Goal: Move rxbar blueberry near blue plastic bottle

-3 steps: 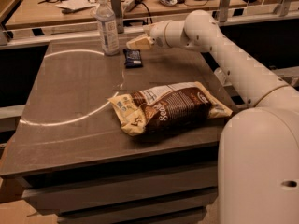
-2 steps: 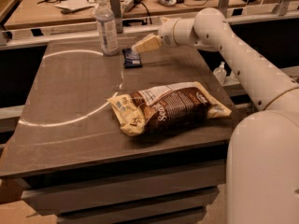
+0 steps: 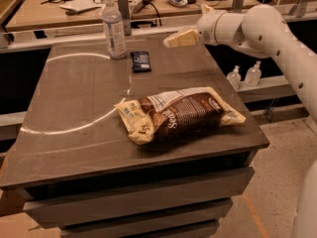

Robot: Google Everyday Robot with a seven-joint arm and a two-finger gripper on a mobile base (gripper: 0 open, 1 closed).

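Claw [image 3: 171, 41] hovers at two o'clock above the counter [image 3: 74, 113], holding nothing; it is fully open. Rxbar blueberry [image 3: 140, 61] lies flat just beside the blue plastic bottle [image 3: 113, 29], at twelve o'clock.

- The snack bag [image 3: 178, 114], lying near the middle of the bench [image 3: 74, 98], shows white letters that read "Sea"; the rest of the word is hidden by a fold.
- The rxbar blueberry [image 3: 140, 61], at 12 o'clock from the bag, has pale lettering too small to read.
- The blue plastic bottle [image 3: 113, 29], at 10 o'clock from the bar, has an unreadable label.
- The gripper [image 3: 181, 37], at 3 o'clock from the bar above the bench's far edge, bears no marking.
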